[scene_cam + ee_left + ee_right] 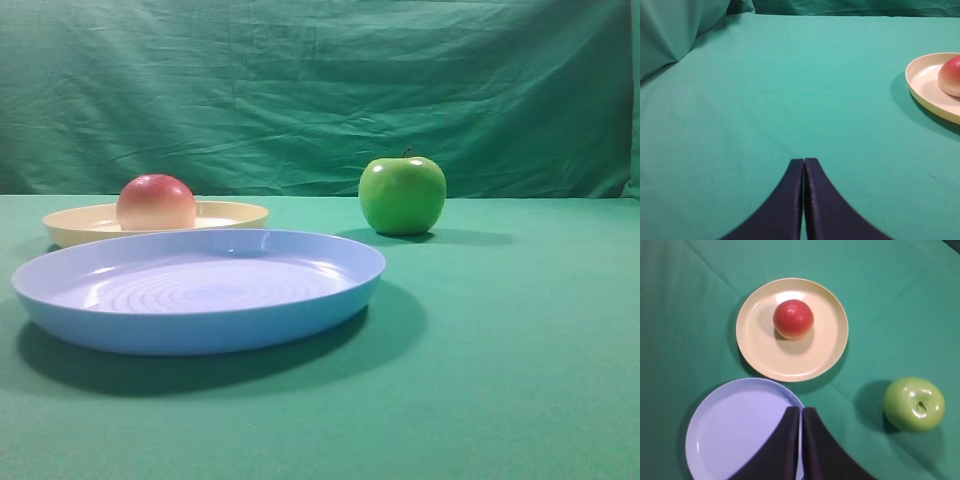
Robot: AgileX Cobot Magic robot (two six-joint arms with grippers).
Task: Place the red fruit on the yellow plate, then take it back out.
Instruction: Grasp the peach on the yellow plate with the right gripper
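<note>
Red fruit (793,319) sits on the yellow plate (760,347), slightly toward its far side, nothing touching it. My right gripper (800,410) hangs above the near edge of the blue plate (735,430), jaws pressed together, empty. That blue plate lies just beside the yellow one, between me and the fruit; rims nearly meet. Green apple (914,404) stands upright, stem up, off to the right on the green cloth (890,300), well apart from both plates. My left gripper (804,161) is over bare cloth, jaws also pressed together, holding nothing; the yellow plate shows at the right edge of its view.
</note>
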